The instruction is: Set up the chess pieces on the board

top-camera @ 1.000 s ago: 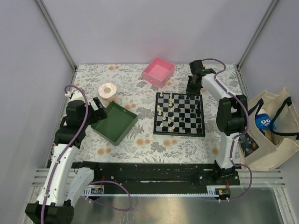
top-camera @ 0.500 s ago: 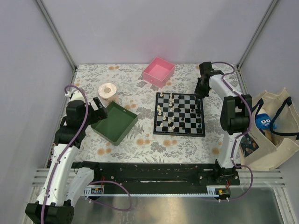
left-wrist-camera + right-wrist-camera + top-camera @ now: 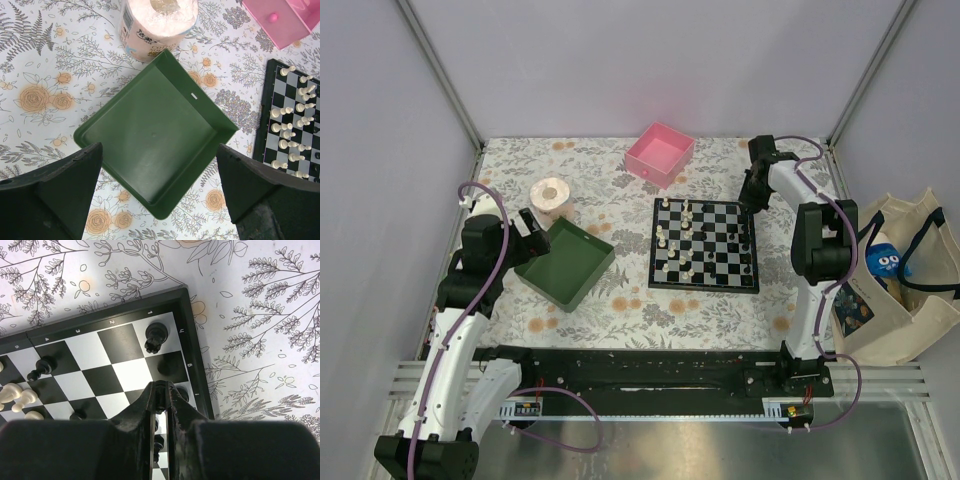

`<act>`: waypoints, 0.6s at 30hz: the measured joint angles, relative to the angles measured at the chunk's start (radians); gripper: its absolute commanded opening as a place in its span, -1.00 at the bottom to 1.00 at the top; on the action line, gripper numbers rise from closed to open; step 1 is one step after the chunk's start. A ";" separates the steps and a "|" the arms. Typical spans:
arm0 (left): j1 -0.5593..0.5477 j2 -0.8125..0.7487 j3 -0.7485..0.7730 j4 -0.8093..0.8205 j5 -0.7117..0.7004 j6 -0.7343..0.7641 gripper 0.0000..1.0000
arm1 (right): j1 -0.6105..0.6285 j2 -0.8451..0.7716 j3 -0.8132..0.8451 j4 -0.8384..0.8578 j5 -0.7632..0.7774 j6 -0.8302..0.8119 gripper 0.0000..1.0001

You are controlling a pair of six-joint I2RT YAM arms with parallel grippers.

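Board [image 3: 703, 288] lies flat, right of centre on the tabletop [image 3: 620, 310]. Its edges run nearly square to the tabletop's, and its numbered rim faces the far side. White pieces [image 3: 682, 245] stand scattered over its left half. Black pieces [image 3: 748, 240] line the right edge. In the right wrist view, one black piece [image 3: 155, 337] stands upright on the white corner square, with a black pawn [image 3: 42, 367] a few squares along.

Right claw [image 3: 752, 195] hangs over the board's far right corner. Its fingers [image 3: 145, 400] are drawn almost together, and I cannot tell whether they pinch anything.

Left claw [image 3: 158, 147] is spread wide with nothing in it, above the green tray [image 3: 100, 130]. The tray sits corner-on to me. A paper roll [image 3: 552, 200] stands on end just beyond it. A pink box [image 3: 660, 153] sits at the far side. A bag [image 3: 910, 300] off the right edge holds a blue toy [image 3: 887, 262].
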State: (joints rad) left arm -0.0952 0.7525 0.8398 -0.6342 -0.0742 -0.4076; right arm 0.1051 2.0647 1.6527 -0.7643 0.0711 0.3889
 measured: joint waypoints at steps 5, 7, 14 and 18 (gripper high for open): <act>0.003 0.000 0.000 0.000 0.000 0.000 0.98 | -0.008 0.005 0.000 0.001 0.000 -0.003 -0.81; 0.004 0.000 0.000 0.000 0.000 0.000 0.98 | -0.011 0.011 0.002 0.003 0.000 -0.006 -0.81; 0.006 0.002 0.000 0.000 0.000 0.000 0.98 | -0.019 0.035 0.012 0.012 -0.001 -0.015 -0.78; 0.006 0.002 0.000 0.000 0.001 0.000 0.98 | -0.020 0.048 0.018 0.013 -0.001 -0.018 -0.76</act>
State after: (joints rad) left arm -0.0891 0.7547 0.8398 -0.6342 -0.0734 -0.4076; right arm 0.0849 2.1128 1.6711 -0.7513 0.0704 0.3706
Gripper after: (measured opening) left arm 0.988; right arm 0.164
